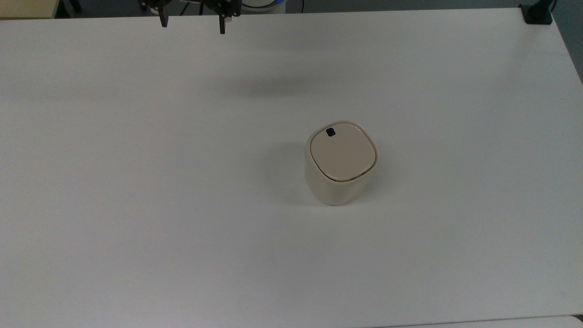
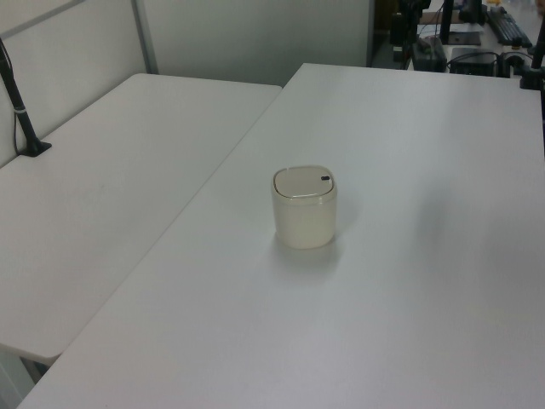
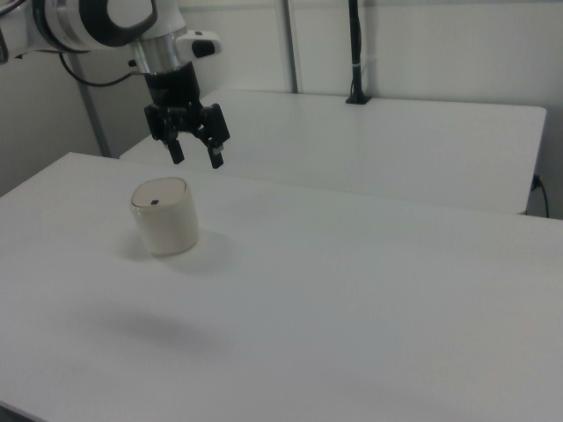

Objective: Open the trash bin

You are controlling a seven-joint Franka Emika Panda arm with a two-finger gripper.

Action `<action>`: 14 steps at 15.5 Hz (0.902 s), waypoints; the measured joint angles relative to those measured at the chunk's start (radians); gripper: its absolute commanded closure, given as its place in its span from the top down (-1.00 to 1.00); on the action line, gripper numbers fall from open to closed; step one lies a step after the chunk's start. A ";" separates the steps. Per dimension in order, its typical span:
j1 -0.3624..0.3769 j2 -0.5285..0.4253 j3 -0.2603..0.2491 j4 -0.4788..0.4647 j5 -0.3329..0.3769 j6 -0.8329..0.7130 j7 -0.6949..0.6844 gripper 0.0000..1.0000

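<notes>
On the white table (image 1: 136,182) stands the trash bin (image 1: 340,164), upright, lid (image 1: 343,152) shut flat, its black button (image 1: 330,132) at the rim. Well apart from the bin, above the table's far edge in the top view, the gripper (image 1: 191,23) hangs released, fingers spread.

Top view looks steeply down on the desk (image 1: 136,182); left and right views look obliquely across it from opposite sides. All share the bin (image 1: 340,164).
</notes>
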 measured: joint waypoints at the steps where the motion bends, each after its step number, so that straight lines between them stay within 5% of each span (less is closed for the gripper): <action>1: 0.000 0.000 0.000 0.000 0.000 0.000 0.000 0.02; 4: 0.001 0.000 0.000 -0.001 0.000 0.000 -0.023 -0.73; 6: 0.003 0.002 0.000 -0.002 0.000 0.000 -0.029 -1.00; 14: 0.047 0.043 0.001 -0.008 0.058 0.063 -0.113 -1.00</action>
